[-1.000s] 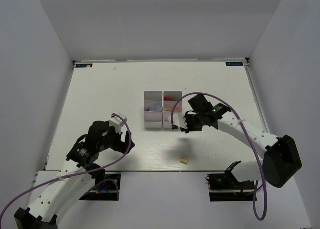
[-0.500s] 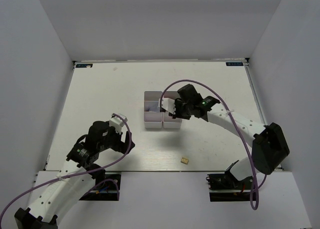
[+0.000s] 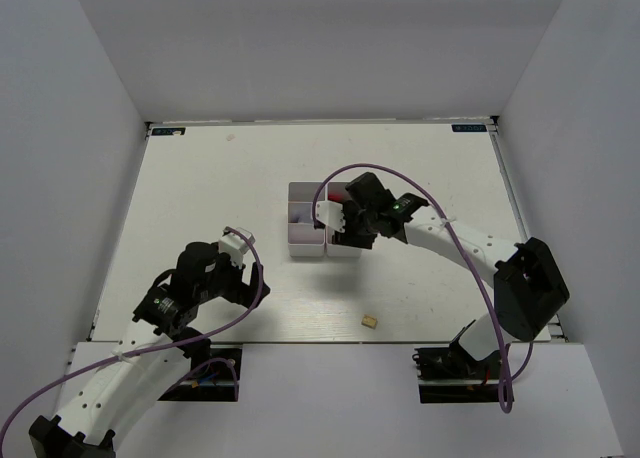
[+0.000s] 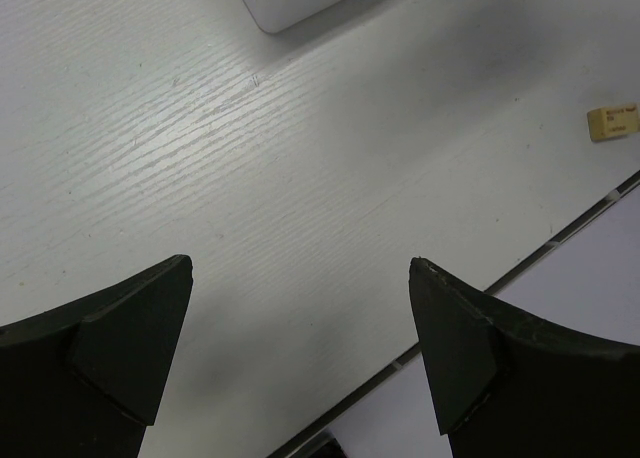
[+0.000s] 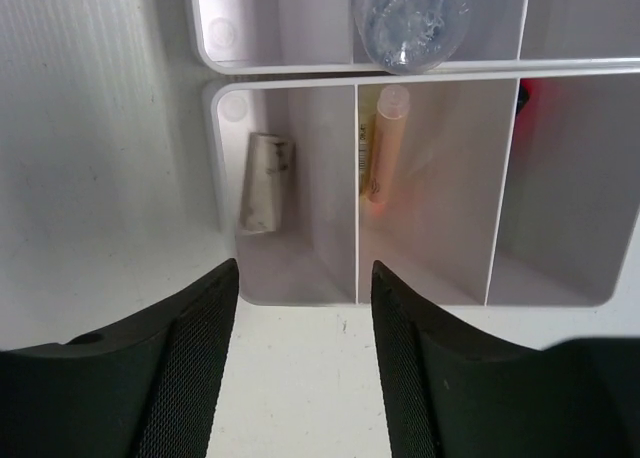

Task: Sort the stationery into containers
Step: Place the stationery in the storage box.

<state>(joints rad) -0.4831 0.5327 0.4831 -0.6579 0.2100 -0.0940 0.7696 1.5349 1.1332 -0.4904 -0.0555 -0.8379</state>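
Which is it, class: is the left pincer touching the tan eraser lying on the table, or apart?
Apart. The left wrist view shows bare table between the open left pincer and the tan eraser.

White matt table [image 4: 300,158], fine wood-grain texture; trays [image 5: 356,228] smooth white plastic, faint sheen; clear tube [image 5: 410,18] transparent glossy plastic; eraser block [image 4: 612,121] tan, matt; my left end effector [image 4: 300,268] plain matt black plastic; my right end effector [image 5: 304,278] black, fine woven-looking texture on fingers [image 5: 190,378]
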